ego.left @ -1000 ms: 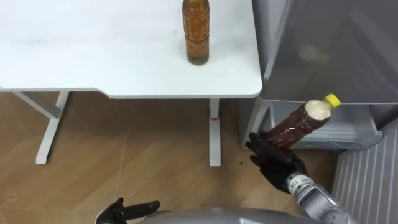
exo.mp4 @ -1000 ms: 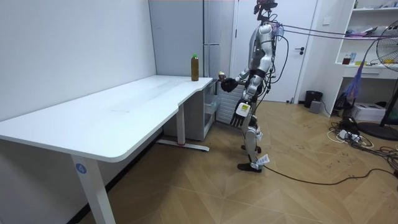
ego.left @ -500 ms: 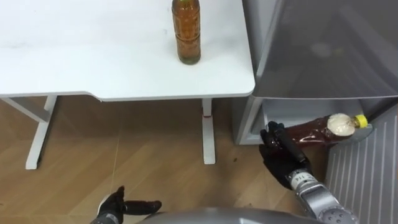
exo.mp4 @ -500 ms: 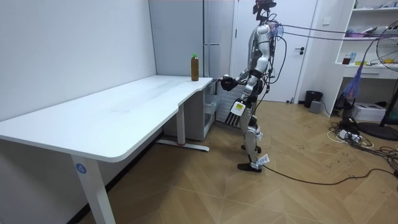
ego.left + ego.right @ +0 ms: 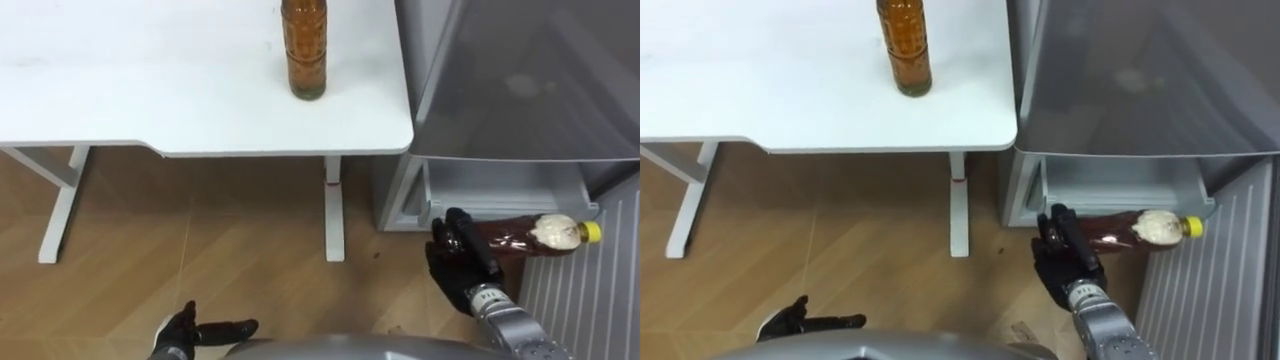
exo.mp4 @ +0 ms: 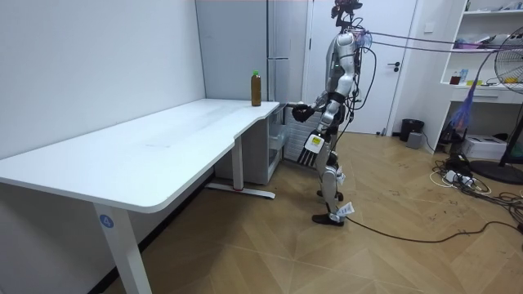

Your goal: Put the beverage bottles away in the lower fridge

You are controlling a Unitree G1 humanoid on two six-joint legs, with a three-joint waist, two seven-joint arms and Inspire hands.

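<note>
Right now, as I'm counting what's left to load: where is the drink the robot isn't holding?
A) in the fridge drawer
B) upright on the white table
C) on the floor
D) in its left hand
B: the brown bottle stands upright on the white table; the right hand grips the yellow-capped bottle.

No text, number or sign is legible. Label bands on the lying bottle [image 5: 520, 236] and the standing bottle [image 5: 305, 50] carry print too small to resolve. Round blue sticker [image 6: 106, 220] on the table leg [image 6: 118, 249]: likewise unreadable.
</note>
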